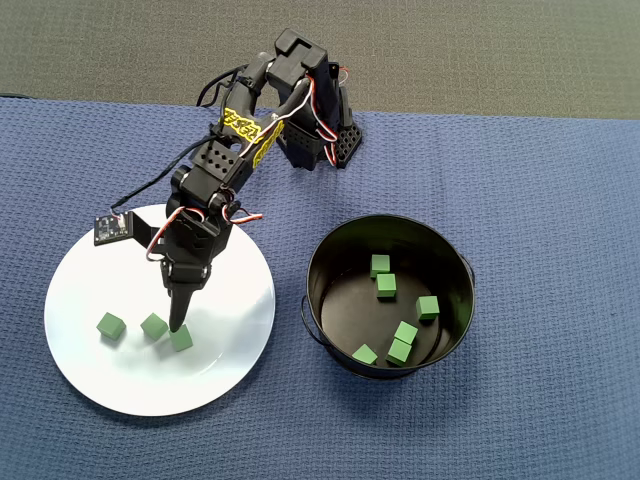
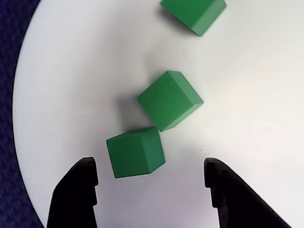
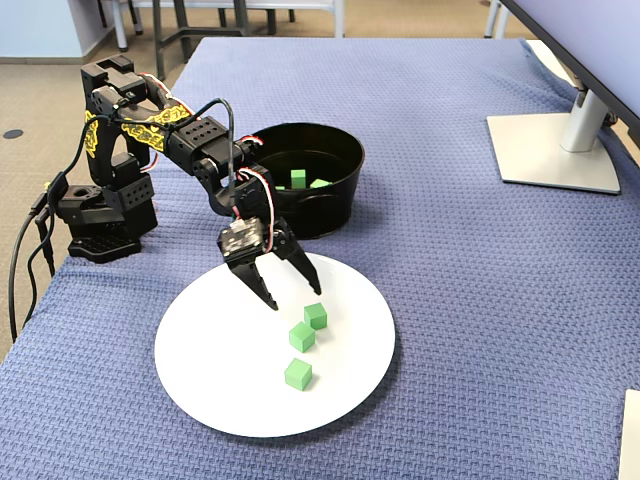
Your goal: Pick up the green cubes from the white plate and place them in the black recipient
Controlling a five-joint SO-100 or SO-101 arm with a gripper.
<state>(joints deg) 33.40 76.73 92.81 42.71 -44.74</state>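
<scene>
i see the gripper (image 2: pixel 149 178) spread open and empty over the white plate (image 3: pixel 200 390), nearest of three green cubes (image 2: pixel 136 152) between its fingers. the black recipient (image 1: pixel 330 270) holds six more; its wall hides most in the fixed view.

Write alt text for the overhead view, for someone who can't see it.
A black robot arm reaches over a white plate, its end effector pointing down beside three green cubes. To the right stands a black bucket holding six more green cubes, all on a blue woven cloth.
</scene>
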